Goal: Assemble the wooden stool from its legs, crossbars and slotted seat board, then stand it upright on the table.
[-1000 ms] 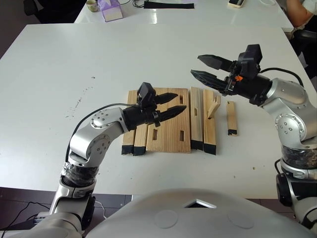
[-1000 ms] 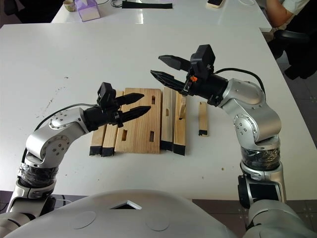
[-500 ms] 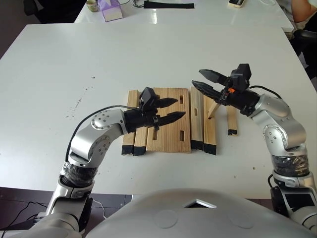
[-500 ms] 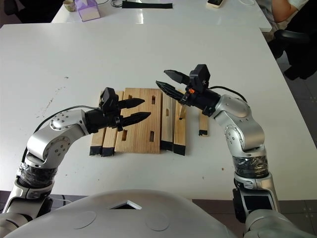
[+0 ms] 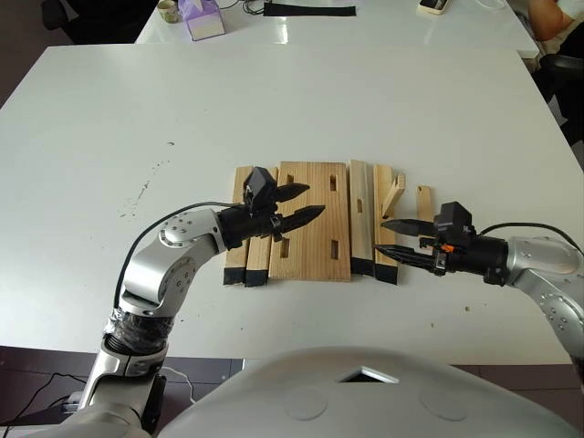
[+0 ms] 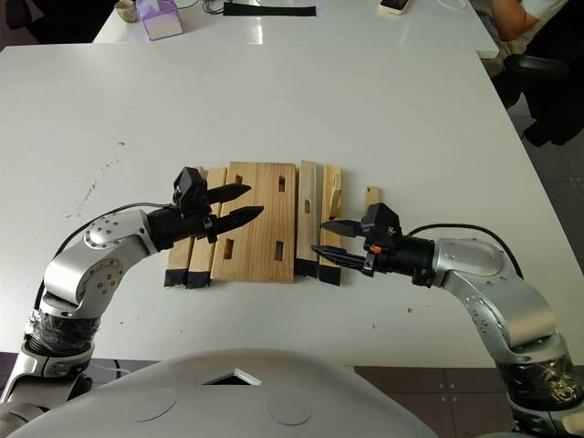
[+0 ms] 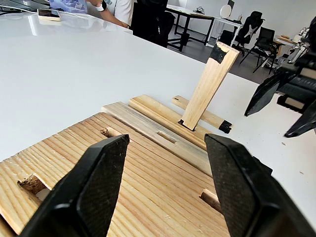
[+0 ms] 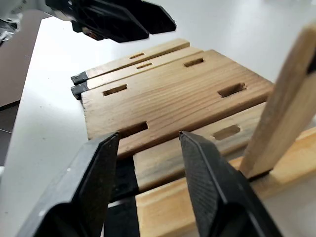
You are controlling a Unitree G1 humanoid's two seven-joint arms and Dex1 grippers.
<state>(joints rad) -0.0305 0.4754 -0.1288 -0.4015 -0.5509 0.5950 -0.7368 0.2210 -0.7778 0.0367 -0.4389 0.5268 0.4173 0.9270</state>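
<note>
Lying flat near the middle of the white desk (image 5: 274, 100), the slotted seat board (image 5: 315, 239) is unassembled, with its long slots facing up. Two legs (image 5: 246, 257) lie side by side against the board's left edge, their black-tipped ends toward the robot. Another pair of legs (image 5: 363, 210) lies just to the board's right, also with black tips at the near end. From a slot in the outer leg of that right-hand pair a crossbar (image 5: 395, 193) sticks up at a tilt, leaning away from the board. A second, short crossbar (image 5: 424, 201) lies flat on the desk a little farther right of the board, apart from the legs. The left tool (image 5: 315, 199) is released, its two black fingers (image 7: 98, 182) spread apart and pointing across the left half of the board, well above the wood. They do not touch it. The right tool (image 5: 381, 235) is released as well, fingers (image 8: 94, 177) parted and grasping nothing. It is low over the near ends of the legs on the board's right and points toward the board. In the left wrist view the right tool shows beyond the tilted crossbar, on the side away from the board. Far beyond the board, on a second desk, stand a tissue box (image 5: 203, 16) and a cup (image 5: 169, 10).
</note>
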